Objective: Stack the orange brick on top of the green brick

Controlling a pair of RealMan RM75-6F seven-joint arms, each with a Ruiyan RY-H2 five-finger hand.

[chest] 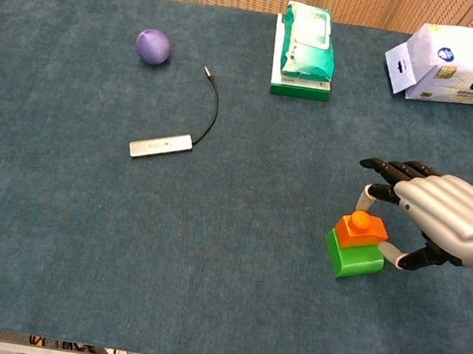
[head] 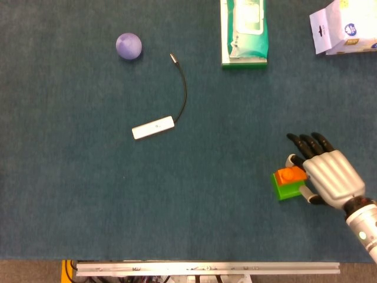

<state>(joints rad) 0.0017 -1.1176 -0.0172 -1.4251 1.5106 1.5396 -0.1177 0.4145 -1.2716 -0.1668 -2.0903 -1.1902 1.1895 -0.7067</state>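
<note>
The orange brick (head: 289, 175) (chest: 361, 231) sits on top of the green brick (head: 287, 188) (chest: 351, 257) at the right front of the blue cloth. My right hand (head: 328, 175) (chest: 441, 216) hovers just right of the stack with its fingers spread. One fingertip arches close over the far side of the orange brick and the thumb lies near the stack's right edge. Nothing is held in the hand. My left hand shows in neither view.
A purple ball (head: 128, 45) (chest: 153, 45) lies far left. A white dongle with a black cable (head: 153, 127) (chest: 161, 146) lies mid-table. A green wipes pack (head: 243, 29) (chest: 305, 50) and a white bag (head: 343, 26) (chest: 459, 66) are at the back.
</note>
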